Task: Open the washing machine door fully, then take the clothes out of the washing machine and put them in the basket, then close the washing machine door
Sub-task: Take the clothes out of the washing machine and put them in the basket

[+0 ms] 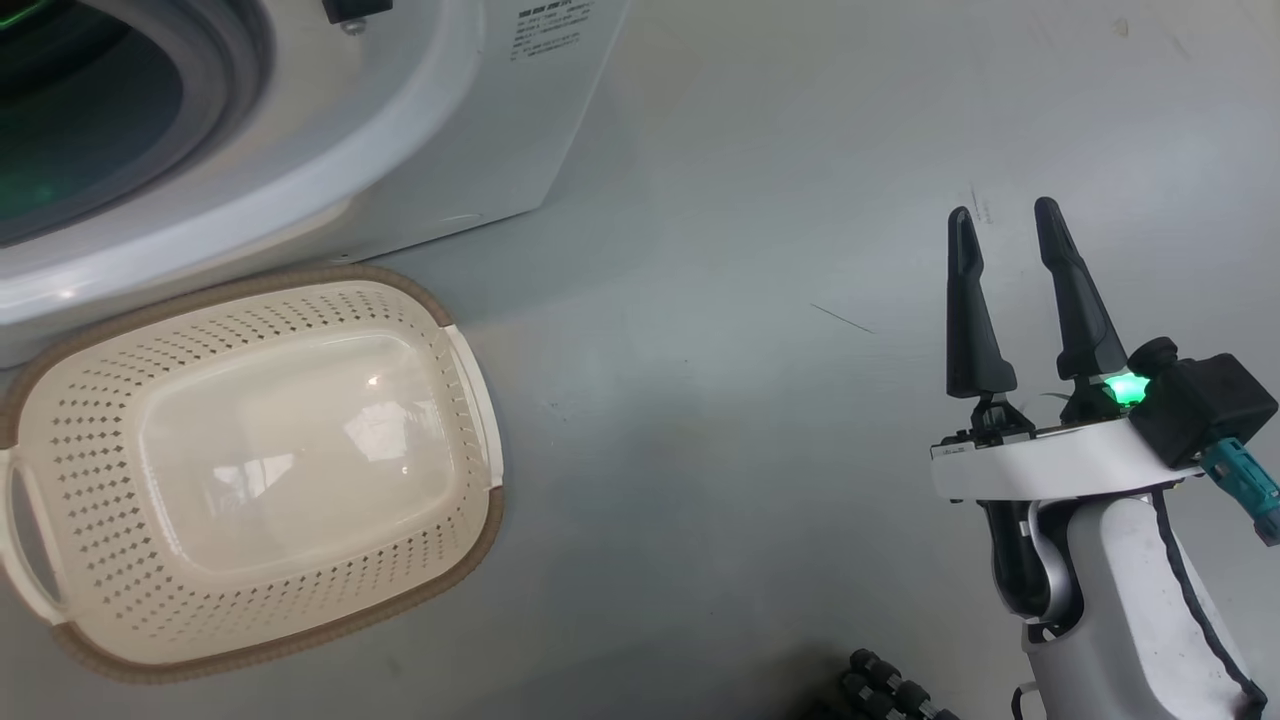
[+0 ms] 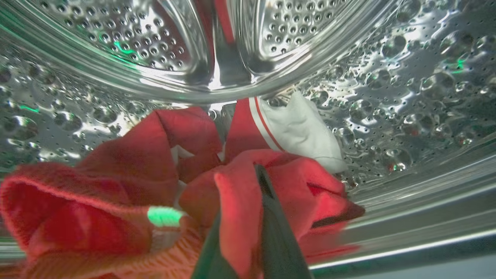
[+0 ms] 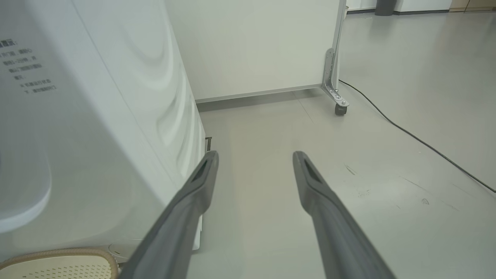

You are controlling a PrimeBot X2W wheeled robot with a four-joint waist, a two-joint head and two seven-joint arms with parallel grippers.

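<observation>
Clothes [image 2: 116, 182] sit pinched in the left gripper [image 2: 241, 193] inside the drum [image 2: 407, 97], while the right gripper [image 1: 1003, 212] hovers splayed above the floor [image 1: 750, 300].

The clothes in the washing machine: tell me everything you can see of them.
The clothes are soft red fabric, crumpled in a heap low inside the perforated steel drum, with a white part edged by thin stripes at the back. One red fold is pinched between the left gripper's jaws. A ribbed edge near the camera glows green.

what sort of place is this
Likely a lab or test space, not a home: a big white front-loading washing machine on bare grey floor, a white partition panel on castors, a loose black cable.
</observation>
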